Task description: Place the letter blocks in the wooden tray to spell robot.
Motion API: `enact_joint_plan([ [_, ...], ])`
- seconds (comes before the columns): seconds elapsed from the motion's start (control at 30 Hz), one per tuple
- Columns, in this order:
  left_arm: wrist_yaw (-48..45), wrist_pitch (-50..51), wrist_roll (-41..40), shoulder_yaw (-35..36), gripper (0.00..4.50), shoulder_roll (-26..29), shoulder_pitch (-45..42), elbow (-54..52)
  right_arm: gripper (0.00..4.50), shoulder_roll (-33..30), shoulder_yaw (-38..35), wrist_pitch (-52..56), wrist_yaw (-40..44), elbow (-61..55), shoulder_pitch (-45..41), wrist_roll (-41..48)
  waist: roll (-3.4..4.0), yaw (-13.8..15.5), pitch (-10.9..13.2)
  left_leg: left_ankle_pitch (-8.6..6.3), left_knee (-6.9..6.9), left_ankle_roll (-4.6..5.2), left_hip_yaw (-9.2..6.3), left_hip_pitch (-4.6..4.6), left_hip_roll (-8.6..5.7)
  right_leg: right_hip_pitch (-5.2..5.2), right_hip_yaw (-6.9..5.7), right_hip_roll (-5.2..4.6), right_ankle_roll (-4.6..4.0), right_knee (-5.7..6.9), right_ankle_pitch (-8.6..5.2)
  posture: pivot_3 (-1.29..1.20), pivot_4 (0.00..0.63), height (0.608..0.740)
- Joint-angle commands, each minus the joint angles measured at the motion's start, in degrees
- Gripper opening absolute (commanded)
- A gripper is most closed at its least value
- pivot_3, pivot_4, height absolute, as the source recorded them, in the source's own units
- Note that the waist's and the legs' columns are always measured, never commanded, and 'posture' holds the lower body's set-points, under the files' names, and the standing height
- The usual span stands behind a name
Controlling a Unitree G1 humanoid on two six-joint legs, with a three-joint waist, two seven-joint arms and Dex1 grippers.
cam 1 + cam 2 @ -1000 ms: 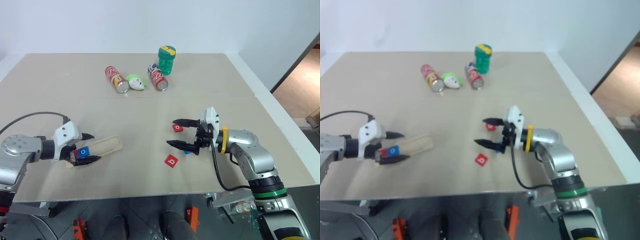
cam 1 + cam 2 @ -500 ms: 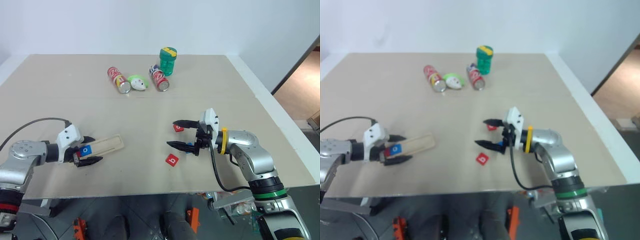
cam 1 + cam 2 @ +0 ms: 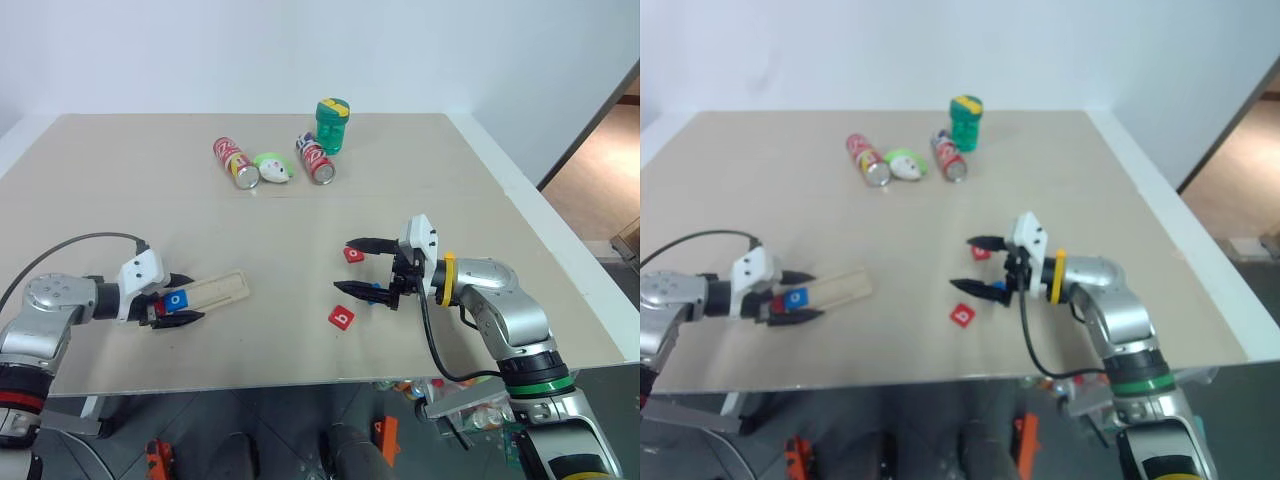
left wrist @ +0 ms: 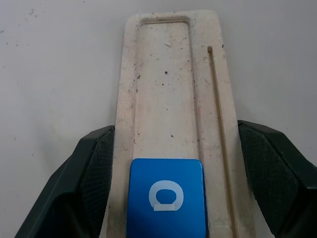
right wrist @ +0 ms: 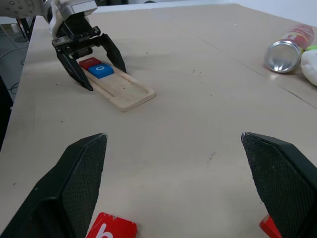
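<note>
The wooden tray (image 3: pixel 215 291) lies on the left of the desk (image 3: pixel 120 180), close to the near edge, with one end reaching out towards the middle. That is sensible, we judge, since the left arm can load it from the near end.

The left end effector (image 3: pixel 196 298) sits astride that loaded end. In the left wrist view its fingers (image 4: pixel 96 163) are drawn in against the tray's two long sides, so it grips the tray itself and no block. We take this as steadying or squaring the tray.

The right end effector (image 3: pixel 345 267) hovers over the right half of the desk, fingers spread wide and holding nothing, poised over the loose blocks.

Two soda cans (image 3: pixel 234 161), a green jar (image 3: pixel 333 124) and a small white-and-green object (image 3: pixel 272 167) lie well apart at the far side; they play no part.

In the tray's groove lie two letter blocks: a red block (image 5: pixel 89 63) at the very end, its letter unreadable, and touching it the blue o (image 4: pixel 166 198). The rest of the groove is bare.

On the desk, the red b (image 3: pixel 342 319) lies just in front of the right end effector. Another red tile (image 3: pixel 354 255) and a blue tile (image 3: pixel 375 292) lie near its fingers, letters unreadable. Three blocks remain to place.
</note>
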Motion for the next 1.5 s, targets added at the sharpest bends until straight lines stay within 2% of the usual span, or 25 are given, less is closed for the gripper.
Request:
enact_joint_plan([
  [0.03,-0.58,0.33,3.77,-3.51,3.21,0.33,-1.12,-4.97,4.5,-0.94,-1.32,-0.95,0.53,-0.12,-1.27,0.06,0.0,0.01,0.0,0.01,0.0,0.0,0.0,0.0,-0.01,0.01,0.0,-0.01,0.0,0.0,0.0,0.0,0.15,0.739],
  [0.13,-1.1,3.68,4.22,-6.59,3.21,-2.15,-4.43,-10.73,4.5,-1.75,-1.5,-1.73,1.22,1.35,-1.43,-0.28,0.0,0.57,0.0,0.01,0.01,-0.01,0.01,-0.08,-0.09,0.04,0.01,-0.09,0.1,-0.03,-0.06,0.0,0.15,0.739],
  [0.23,-1.38,5.4,5.8,-9.68,3.21,-4.58,-8.21,-11.9,4.5,-2.67,-1.55,-2.77,2.2,2.82,-1.43,-0.78,0.0,1.27,0.01,0.01,0.02,-0.03,0.03,-0.2,-0.23,0.02,0.15,-0.13,0.31,-0.07,-0.17,0.0,0.15,0.739],
  [0.47,0.41,2.18,13.75,-17.34,3.21,-13.23,-20.82,-0.36,4.5,-4.58,-2.23,-3.89,3.62,4.46,-0.71,-1.11,0.04,1.54,0.03,-0.02,0.01,-0.03,-0.18,-0.33,-0.3,-0.04,0.1,-0.05,0.62,-0.1,-0.11,0.0,0.15,0.739],
  [0.57,0.47,2.14,13.81,-17.98,3.21,-17.26,-24.54,3.29,4.5,-5.19,-2.69,-3.88,3.6,3.73,0.32,-0.9,0.05,1.45,0.04,-0.06,0.0,0.02,-0.18,-0.34,-0.3,-0.05,0.13,-0.04,0.63,-0.1,-0.12,0.0,0.15,0.739],
  [0.73,-0.77,1.91,13.71,-17.92,3.21,-18.87,-25.55,4.99,4.5,-5.43,-2.89,-3.62,3.27,1.91,1.84,-0.6,0.06,1.4,0.05,-0.07,0.0,0.03,-0.37,-0.38,-0.32,-0.04,0.04,-0.03,0.6,-0.09,-0.14,0.0,0.15,0.739],
  [0.8,-0.94,2.03,13.57,-17.54,4.24,-18.78,-25.48,5.0,4.5,-5.6,-3.0,-3.44,3.33,1.14,2.31,-0.4,0.06,1.41,0.05,-0.07,0.01,0.02,-0.46,-0.4,-0.32,-0.03,-0.04,-0.02,0.6,-0.09,-0.15,0.0,0.15,0.739],
  [0.83,-0.99,2.07,13.65,-17.53,4.48,-18.68,-25.44,4.94,4.5,-5.65,-3.03,-3.41,3.36,0.91,2.47,-0.35,0.06,1.42,0.05,-0.06,0.01,0.02,-0.52,-0.41,-0.32,-0.02,-0.09,-0.02,0.59,-0.09,-0.15,0.0,0.15,0.739],
  [0.97,-2.97,2.19,12.9,-16.8,4.48,-17.04,-25.48,2.26,4.5,-6.06,-2.68,-3.59,4.16,-0.28,2.47,-0.36,0.08,1.41,0.06,-0.06,0.03,0.02,-0.56,-0.41,-0.32,0.0,-0.12,-0.02,0.59,-0.09,-0.14,0.0,0.15,0.739],
  [1.1,-3.3,5.59,8.39,-11.94,4.48,-15.39,-26.66,-1.74,4.5,-6.75,-1.85,-1.11,5.09,-3.86,2.67,1.03,0.1,1.44,0.08,-0.06,0.04,0.02,-0.63,-0.46,-0.32,0.0,-0.2,-0.03,0.59,-0.09,-0.14,0.0,0.15,0.739],
  [1.2,-5.62,9.38,0.94,-6.76,4.48,-13.06,-22.9,-10.33,4.5,-7.49,-0.77,2.4,5.14,-8.89,4.78,2.07,0.11,1.39,0.08,-0.06,0.04,0.02,-0.66,-0.5,-0.3,-0.02,-0.24,-0.02,0.56,-0.09,-0.17,0.0,0.15,0.739],
  [1.3,-5.74,13.95,-7.01,-2.33,4.48,-11.58,-13.69,-22.01,4.5,-8.27,1.02,4.18,4.39,-14.06,8.72,1.26,0.27,1.36,-0.01,-0.13,-0.02,-0.04,-0.68,-0.48,-0.25,0.0,-0.28,-0.04,0.43,-0.08,-0.25,0.0,0.15,0.739],
  [1.5,5.49,9.9,-8.39,2.62,4.48,-15.06,7.13,-38.01,4.5,-3.57,2.4,7.94,-10.55,-21.57,15.68,-4.34,0.34,1.55,-0.04,-0.29,0.09,-0.16,-0.73,-0.49,-0.21,0.05,-0.35,-0.08,0.32,-0.04,-0.37,0.0,0.15,0.739],
])
